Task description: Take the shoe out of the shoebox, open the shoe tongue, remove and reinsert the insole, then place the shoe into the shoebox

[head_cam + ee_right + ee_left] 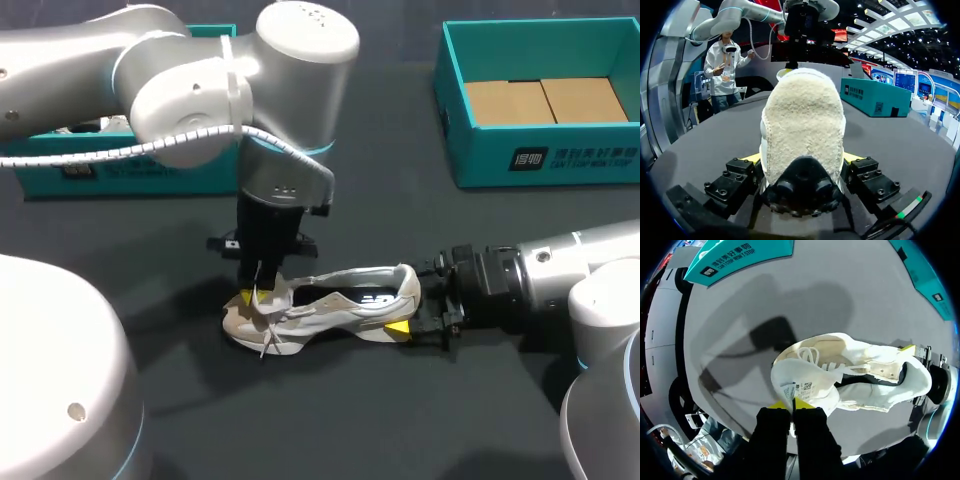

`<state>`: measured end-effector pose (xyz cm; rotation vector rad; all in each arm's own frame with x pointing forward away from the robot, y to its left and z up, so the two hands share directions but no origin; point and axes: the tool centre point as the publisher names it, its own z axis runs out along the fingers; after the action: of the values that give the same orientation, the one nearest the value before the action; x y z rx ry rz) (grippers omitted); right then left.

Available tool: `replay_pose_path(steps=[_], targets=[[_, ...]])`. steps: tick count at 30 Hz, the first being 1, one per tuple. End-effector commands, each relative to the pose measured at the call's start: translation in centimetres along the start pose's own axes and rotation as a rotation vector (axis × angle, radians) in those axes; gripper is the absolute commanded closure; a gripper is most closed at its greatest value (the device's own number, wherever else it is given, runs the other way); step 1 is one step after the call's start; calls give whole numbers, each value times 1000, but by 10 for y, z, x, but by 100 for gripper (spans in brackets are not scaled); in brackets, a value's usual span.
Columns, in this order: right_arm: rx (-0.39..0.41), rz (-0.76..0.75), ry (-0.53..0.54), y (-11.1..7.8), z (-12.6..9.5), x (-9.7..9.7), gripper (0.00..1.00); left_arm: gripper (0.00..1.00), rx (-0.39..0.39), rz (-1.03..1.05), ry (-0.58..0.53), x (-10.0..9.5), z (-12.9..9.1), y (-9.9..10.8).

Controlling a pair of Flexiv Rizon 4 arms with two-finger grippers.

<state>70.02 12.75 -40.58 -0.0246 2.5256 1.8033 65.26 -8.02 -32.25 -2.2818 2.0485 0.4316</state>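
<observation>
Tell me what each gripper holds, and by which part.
Both hold the white sneaker. The left gripper pinches its tongue near the free end; the right gripper clamps its heel from both sides.

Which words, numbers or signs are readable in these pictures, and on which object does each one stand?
Teal cardboard shoebox, front wall: white print, Chinese characters and "CAN'T STOP WON'T STOP".
Second teal box, front wall: white print, the same words.
White label on the tongue of the white lace-up shoe: tiny print, unreadable.
The shoe's insole bears an "NB" logo, and signs and screens in the background bear small text.
</observation>
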Motion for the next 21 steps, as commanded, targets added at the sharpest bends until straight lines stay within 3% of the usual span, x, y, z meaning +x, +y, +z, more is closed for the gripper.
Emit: replay_pose_path(steps=[1, 6, 9, 12, 21], targets=[[3, 0, -1, 0, 0, 1, 100, 100, -11, -9, 13, -3, 17, -3], [3, 0, -1, 0, 0, 1, 100, 100, -20, -22, -8, -7, 24, -5], [3, 0, -1, 0, 0, 1, 100, 80, -17, -30, -36, -10, 25, -6], [3, 0, -1, 0, 0, 1, 100, 66, -14, -37, -58, -14, 26, -7], [3, 0, -1, 0, 0, 1, 100, 55, -17, -51, -123, -28, 33, -8]])
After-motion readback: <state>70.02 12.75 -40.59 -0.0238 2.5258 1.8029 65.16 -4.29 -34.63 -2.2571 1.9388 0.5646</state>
